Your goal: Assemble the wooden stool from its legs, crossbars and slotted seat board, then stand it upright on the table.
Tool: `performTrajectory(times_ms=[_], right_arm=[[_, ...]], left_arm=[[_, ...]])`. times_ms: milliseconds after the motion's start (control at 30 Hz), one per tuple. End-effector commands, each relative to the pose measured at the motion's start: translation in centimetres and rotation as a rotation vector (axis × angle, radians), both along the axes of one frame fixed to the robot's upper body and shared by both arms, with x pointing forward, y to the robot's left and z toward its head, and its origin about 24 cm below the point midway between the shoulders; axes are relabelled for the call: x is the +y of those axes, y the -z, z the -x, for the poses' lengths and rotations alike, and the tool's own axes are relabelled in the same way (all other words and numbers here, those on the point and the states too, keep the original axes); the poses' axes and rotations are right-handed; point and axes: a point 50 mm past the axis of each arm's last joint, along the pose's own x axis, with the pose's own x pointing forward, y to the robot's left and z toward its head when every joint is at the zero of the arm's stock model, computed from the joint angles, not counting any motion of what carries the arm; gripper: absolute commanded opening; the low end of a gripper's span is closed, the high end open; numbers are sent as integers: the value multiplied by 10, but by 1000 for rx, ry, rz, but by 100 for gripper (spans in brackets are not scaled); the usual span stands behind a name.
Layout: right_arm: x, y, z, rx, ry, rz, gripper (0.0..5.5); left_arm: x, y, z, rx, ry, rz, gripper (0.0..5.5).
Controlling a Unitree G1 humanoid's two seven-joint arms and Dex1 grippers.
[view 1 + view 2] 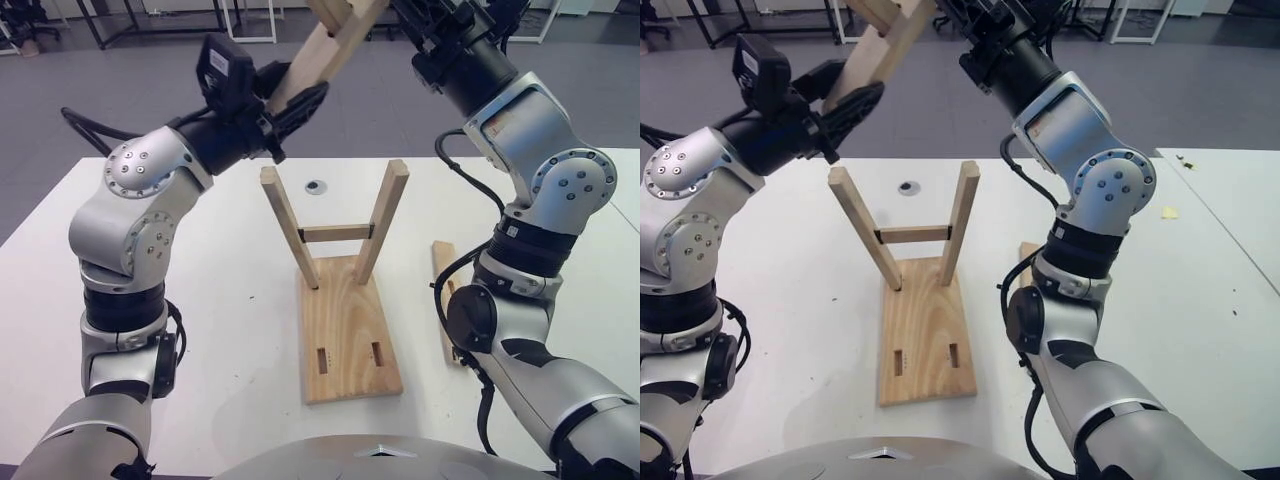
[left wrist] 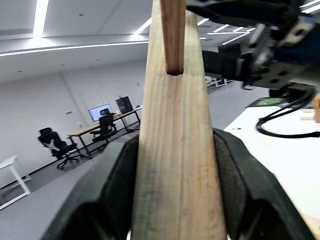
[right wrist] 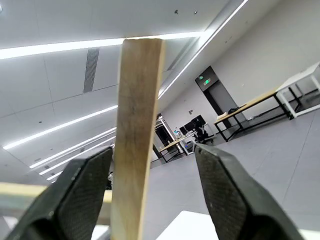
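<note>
Left jaws clamped on a wooden leg (image 2: 177,165), pads tight on both faces. A crossbar (image 2: 172,35) sits in the notch partway along it. Right jaws apart: a second leg (image 3: 137,140) stands between the fingers (image 3: 227,200) with a gap on one side, and I can't tell if the other finger touches.

Hidden or cut off:
- The held frame (image 1: 320,55) hangs high above the far end of the seat board (image 1: 350,325). Its top runs out of both eye views, so the joint up there can't be seen.
- The right arm's wrist end is cropped at that same edge.
- A loose wooden piece (image 1: 444,290) lies flat just right of the seat board. The right forearm covers its near end, so I can't tell if it's a leg or a crossbar.

Around:
- The seat board lies flat mid-table (image 1: 200,300).
- A round grommet (image 1: 317,187) sits in the table beyond the board's far end.
- Beyond the table are floor, desks and an office chair (image 2: 55,145).

Slots:
- Two splayed legs (image 1: 288,225) (image 1: 383,220) stand on the board's far end, tied by a short crossbar (image 1: 337,233). Their feet cover the slots there, so how deep they're seated is unclear.
- Two small slots (image 1: 322,358) (image 1: 378,350) show as dark cut-outs at the board's near end.
</note>
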Motion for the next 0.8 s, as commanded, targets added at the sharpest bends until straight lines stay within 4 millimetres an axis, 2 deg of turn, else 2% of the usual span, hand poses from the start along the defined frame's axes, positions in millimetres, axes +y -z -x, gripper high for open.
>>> performTrajectory(times_ms=[33,100,400,600,667,733,800], right_arm=[[-5,-19,7,-35,-17,-47,303],[-6,-20,9,-34,-19,-52,303],[-15,-20,12,36,-21,-84,113],[-25,-27,21,4,23,-134,108],[-34,-24,29,21,62,-168,104],[-45,-19,49,41,109,-166,104],[-55,-4,71,82,135,-136,104]], left_arm=[[-4,-2,5,-11,34,-37,204],[-2,2,6,-4,30,-50,204],[1,6,11,-22,41,-101,204],[2,7,9,-31,6,-124,203],[5,7,10,-13,0,-117,259],[11,8,22,14,30,-125,294],[18,14,44,73,104,-100,325]])
